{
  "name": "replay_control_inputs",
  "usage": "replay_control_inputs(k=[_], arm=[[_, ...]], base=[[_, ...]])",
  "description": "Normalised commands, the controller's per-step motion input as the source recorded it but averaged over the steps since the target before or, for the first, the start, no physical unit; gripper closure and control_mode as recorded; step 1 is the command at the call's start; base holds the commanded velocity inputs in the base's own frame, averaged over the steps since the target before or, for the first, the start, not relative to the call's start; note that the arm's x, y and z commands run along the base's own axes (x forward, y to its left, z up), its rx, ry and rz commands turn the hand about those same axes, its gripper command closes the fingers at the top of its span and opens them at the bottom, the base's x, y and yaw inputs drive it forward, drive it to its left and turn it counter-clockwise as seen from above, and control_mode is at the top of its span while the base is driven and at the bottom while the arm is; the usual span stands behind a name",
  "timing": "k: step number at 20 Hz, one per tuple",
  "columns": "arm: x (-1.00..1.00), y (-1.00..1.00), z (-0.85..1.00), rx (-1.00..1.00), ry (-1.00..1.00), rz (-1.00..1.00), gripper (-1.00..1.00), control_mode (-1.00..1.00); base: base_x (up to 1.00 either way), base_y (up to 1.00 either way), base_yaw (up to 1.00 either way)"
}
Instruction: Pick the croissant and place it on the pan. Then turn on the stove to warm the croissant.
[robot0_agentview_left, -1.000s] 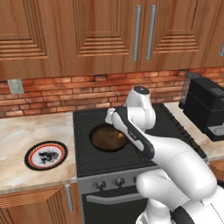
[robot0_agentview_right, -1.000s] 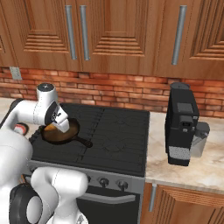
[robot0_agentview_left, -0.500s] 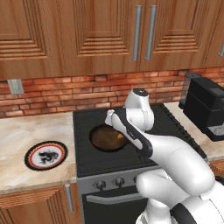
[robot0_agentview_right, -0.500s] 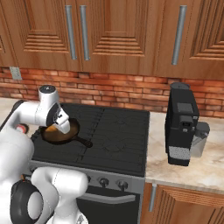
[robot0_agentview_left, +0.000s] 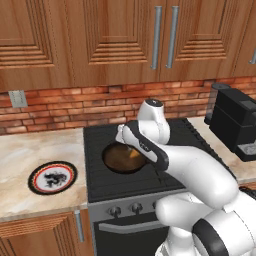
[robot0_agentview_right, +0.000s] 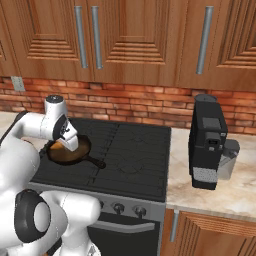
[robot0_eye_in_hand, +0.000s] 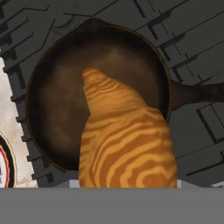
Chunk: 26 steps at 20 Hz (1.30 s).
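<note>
End effector (robot0_agentview_right: 66, 141) grips croissant (robot0_eye_in_hand: 124, 140) above pan (robot0_eye_in_hand: 57, 109); plate (robot0_agentview_left: 52, 177) nearby.

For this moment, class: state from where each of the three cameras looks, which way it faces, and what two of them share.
Left base view: behind the arm's left, facing forward-down at the stove; the arm fills the lower right.
Right base view: behind its right, same stove and pan; the arm rises lower left.
Hand view: on the hand, looking down past the croissant into the pan.
Shared: the pan on the stove.

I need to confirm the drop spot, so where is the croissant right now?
In the hand view the croissant hangs directly over the pan, which sits on the stove at its front left.
</note>
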Motion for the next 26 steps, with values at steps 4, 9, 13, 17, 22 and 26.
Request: replay_control_inputs(k=[4,9,13,17,22,26], arm=[[0.00,0.01,-0.10,0.00,0.00,0.00,1.00,-1.00],[0.00,0.00,-0.14,0.00,0.00,0.00,1.00,-1.00],[0.01,0.00,-0.18,0.00,0.00,0.00,1.00,-1.00],[0.08,0.04,-0.14,0.00,0.00,0.00,1.00,-1.00],[0.17,0.09,-0.07,0.00,0.00,0.00,1.00,-1.00],[0.19,0.11,-0.06,0.00,0.00,0.00,1.00,-1.00]], base=[[0.00,0.00,0.00],[0.00,0.00,0.00],[0.00,0.00,0.00],[0.00,0.00,0.00],[0.00,0.00,0.00],[0.00,0.00,0.00]])
